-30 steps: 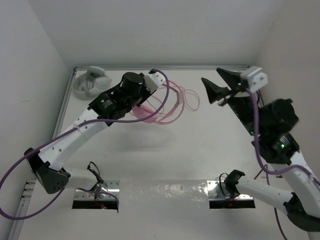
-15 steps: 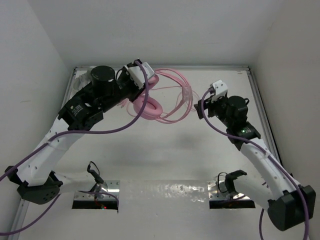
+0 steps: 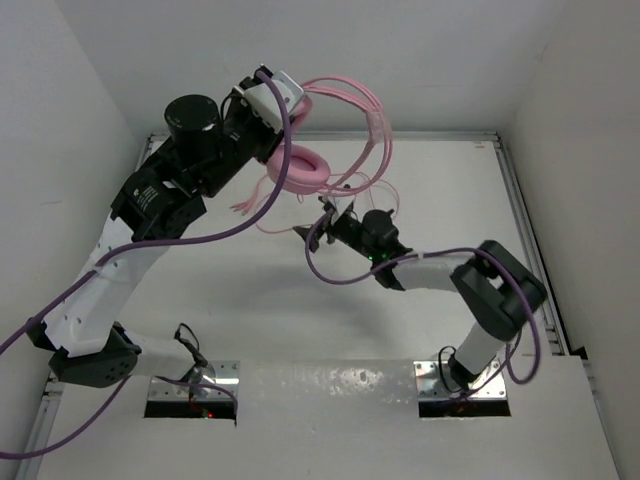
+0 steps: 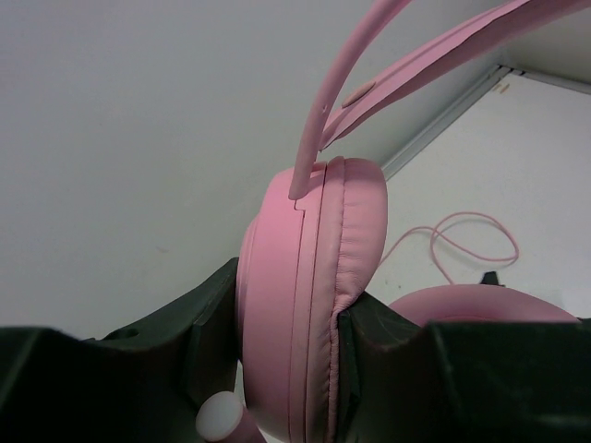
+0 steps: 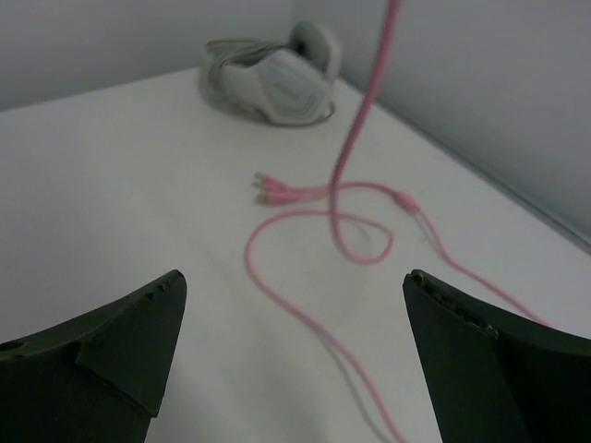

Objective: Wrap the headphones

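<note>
My left gripper [image 3: 283, 128] is raised above the back of the table, shut on one round earcup [image 4: 309, 295] of the pink headphones [image 3: 300, 168]. The pink headband [image 4: 416, 55] arches up to the right, and the other earcup [image 4: 480, 305] hangs beside the fingers. Loops of the thin pink cable [image 3: 362, 125] hang from the headphones. The cable's loose end [image 5: 277, 277] lies curled on the table, its plug tips [image 5: 275, 194] pointing left. My right gripper [image 3: 312, 222] sits low over the table centre, open, with the cable on the table ahead between its fingers [image 5: 120, 351] and untouched.
Grey-white headphones [image 5: 272, 83] lie in the far left corner by the wall. White walls close the table at the back and on both sides. A metal rail [image 3: 520, 200] runs along the right edge.
The left arm has lifted the headphones higher. The right arm has swung from the right side down to the table centre, and its jaws have opened wide.
</note>
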Controlling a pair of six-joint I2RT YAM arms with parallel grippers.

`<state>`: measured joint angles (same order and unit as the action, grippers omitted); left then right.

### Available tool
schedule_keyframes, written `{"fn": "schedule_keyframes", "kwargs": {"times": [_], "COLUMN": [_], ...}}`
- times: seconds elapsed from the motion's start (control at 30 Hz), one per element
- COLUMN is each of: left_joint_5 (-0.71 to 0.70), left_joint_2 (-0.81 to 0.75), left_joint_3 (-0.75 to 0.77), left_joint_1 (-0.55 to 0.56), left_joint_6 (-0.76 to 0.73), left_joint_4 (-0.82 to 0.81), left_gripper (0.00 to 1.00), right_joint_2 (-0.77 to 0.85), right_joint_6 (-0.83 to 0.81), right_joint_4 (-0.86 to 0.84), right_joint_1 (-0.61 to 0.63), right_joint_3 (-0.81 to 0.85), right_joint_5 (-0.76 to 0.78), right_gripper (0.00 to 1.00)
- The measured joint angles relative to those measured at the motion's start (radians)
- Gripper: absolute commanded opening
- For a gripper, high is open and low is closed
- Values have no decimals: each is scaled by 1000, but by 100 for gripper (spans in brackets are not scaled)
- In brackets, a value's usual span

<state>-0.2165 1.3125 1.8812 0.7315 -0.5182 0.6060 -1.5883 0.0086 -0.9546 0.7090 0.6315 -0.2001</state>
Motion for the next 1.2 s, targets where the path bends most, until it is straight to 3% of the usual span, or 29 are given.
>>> {"fn": "schedule_keyframes", "kwargs": {"times": [0.2, 0.23, 0.27, 0.3, 0.33, 0.37, 0.4, 0.43, 0.57, 0.67, 0.83, 1.03, 1.2], "left_joint_5": [-16, -22, -29, -33, -39, -46, -54, -66, -135, -198, -249, -238, -192], "left_joint_2": [31, 31, 32, 33, 35, 38, 42, 45, 52, 66, 89, 161, 189], "left_joint_3": [61, 64, 66, 69, 76, 82, 90, 98, 107, 106, 10, -164, -294], "left_joint_1": [0, 0, 0, 0, 0, 0, 0, 0, 0, -5, -35, -82, -77], "left_joint_6": [0, 0, 0, 0, 0, 0, 0, 0, -6, -37, -109, -205, -264], "left_joint_4": [5, 5, 5, 5, 7, 8, 8, 7, 5, 3, -19, -35, -37], "left_gripper": [0, 0, 0, 0, 0, 0, 0, 0, 0, 0, 0, 0, 0], "right_joint_2": [-280, -315, -349, -384, -421, -455, -486, -510, -535, -459, -71, 526, 714], "right_joint_6": [25, 32, 47, 60, 75, 98, 110, 128, 193, 211, 145, -18, -145], "right_joint_4": [-160, -166, -168, -168, -168, -170, -170, -170, -194, -238, -169, 189, 618], "right_joint_1": [-3, -5, -5, -5, -5, -5, -5, -5, -5, -5, 18, 103, 171], "right_joint_3": [270, 315, 360, 406, 451, 491, 522, 539, 469, 249, -129, -199, -101], "right_joint_5": [169, 175, 181, 187, 193, 199, 203, 206, 214, 215, 207, 214, 223], "right_gripper": [99, 94, 86, 67, 55, 29, 11, 1, 0, 0, 0, 0, 0]}}
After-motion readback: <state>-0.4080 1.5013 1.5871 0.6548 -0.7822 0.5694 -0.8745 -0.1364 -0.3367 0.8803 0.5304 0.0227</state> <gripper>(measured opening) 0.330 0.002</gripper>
